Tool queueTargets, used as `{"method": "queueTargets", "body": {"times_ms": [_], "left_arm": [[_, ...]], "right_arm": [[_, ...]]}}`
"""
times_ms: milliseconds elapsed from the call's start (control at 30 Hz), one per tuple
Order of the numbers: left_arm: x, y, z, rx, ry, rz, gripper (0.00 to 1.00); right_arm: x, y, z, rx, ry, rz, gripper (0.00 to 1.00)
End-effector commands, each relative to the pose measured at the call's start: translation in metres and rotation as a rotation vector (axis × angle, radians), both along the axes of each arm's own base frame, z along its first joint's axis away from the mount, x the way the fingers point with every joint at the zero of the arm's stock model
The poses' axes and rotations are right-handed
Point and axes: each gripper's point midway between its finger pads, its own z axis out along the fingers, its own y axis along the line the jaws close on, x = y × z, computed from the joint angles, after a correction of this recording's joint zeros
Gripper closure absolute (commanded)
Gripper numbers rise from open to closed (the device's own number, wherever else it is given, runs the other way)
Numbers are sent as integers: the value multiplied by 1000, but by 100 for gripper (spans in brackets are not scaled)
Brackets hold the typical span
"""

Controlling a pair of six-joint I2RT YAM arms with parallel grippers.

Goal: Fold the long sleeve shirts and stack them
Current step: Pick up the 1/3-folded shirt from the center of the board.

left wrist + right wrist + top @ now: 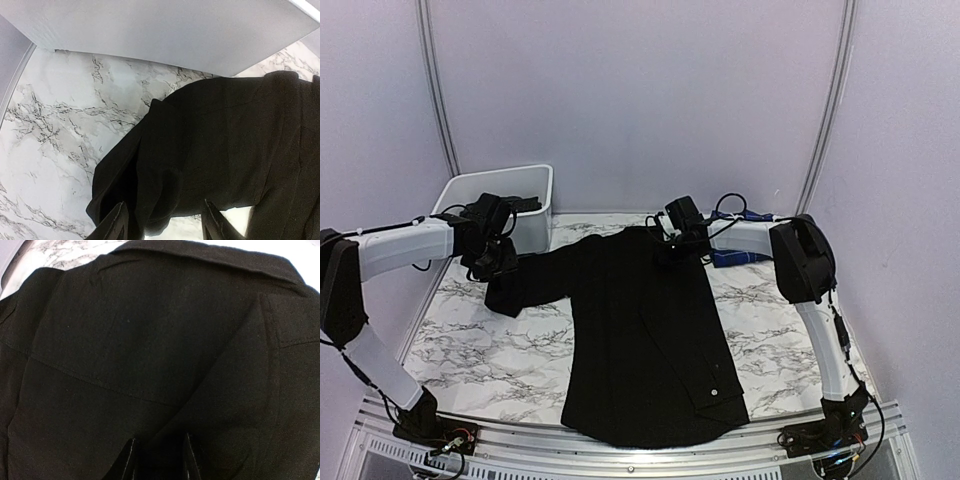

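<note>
**Soft black shirt with grippers at sleeve and collar**

Cloth fills most of the marble table [470, 350]: the black shirt [645, 350] lies flat, its hem toward the arm bases. I judge it light and limp, so it will sag and slide; hold it at seams or edges. The sleeve [525, 285] bunches under the left gripper [162, 227], whose narrow fingers are open above it. The right gripper [159, 460] is nearly closed on cloth just below the collar [215, 257].

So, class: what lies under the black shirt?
Marble tabletop shows all around the black shirt, so the shirt rests on it. Whether anything else lies beneath is hidden by the cloth.
</note>
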Motion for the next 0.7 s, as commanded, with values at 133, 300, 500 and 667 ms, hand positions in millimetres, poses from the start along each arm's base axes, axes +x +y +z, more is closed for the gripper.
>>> {"method": "queueTargets", "body": {"times_ms": [133,300,500,667], "left_arm": [[6,3,-18,20,60,-10,50],[10,9,-27,36,76,11,52],[15,15,-37,49,91,23,58],[19,6,-30,21,66,-29,81]], "right_arm": [[3,6,47,54,-55,10,70],[-1,7,76,77,-96,20,68],[-10,11,123,122,-165,39,67],[-22,13,158,174,-231,69,60]]}}
